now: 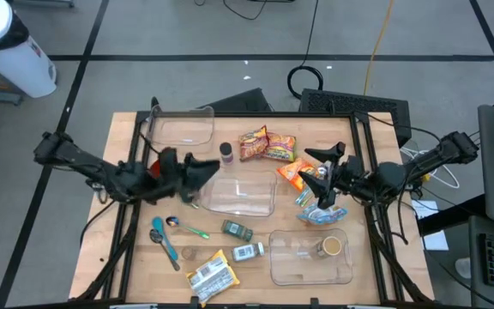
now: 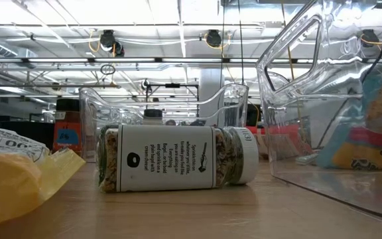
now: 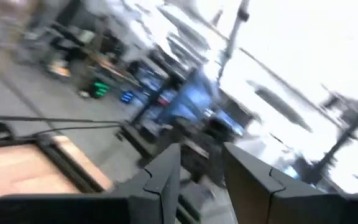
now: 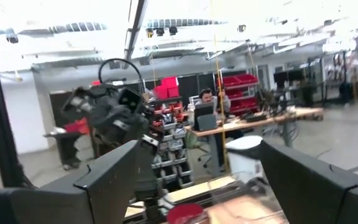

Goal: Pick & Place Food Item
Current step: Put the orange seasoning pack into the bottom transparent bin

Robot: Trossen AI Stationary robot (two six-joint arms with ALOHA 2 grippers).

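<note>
Food items lie across the wooden table: two snack packets (image 1: 267, 144), an orange packet (image 1: 292, 174), a blue packet (image 1: 320, 215), a yellow packet (image 1: 211, 275) and two spice jars (image 1: 237, 229) (image 1: 247, 251). One spice jar (image 2: 178, 159) lies on its side close to the low camera. My left gripper (image 1: 206, 170) hangs above the table's left middle, raised, its fingers (image 3: 166, 177) a narrow gap apart with nothing between them. My right gripper (image 1: 322, 172) is raised over the orange packet, wide open and empty (image 4: 213, 180).
Three clear plastic containers stand on the table: far left (image 1: 178, 129), middle (image 1: 243, 196) and near right (image 1: 311, 256), the last with a small jar inside. A blue spoon (image 1: 163, 240), a green spoon (image 1: 187, 227) and a dark small jar (image 1: 226, 153) lie between them.
</note>
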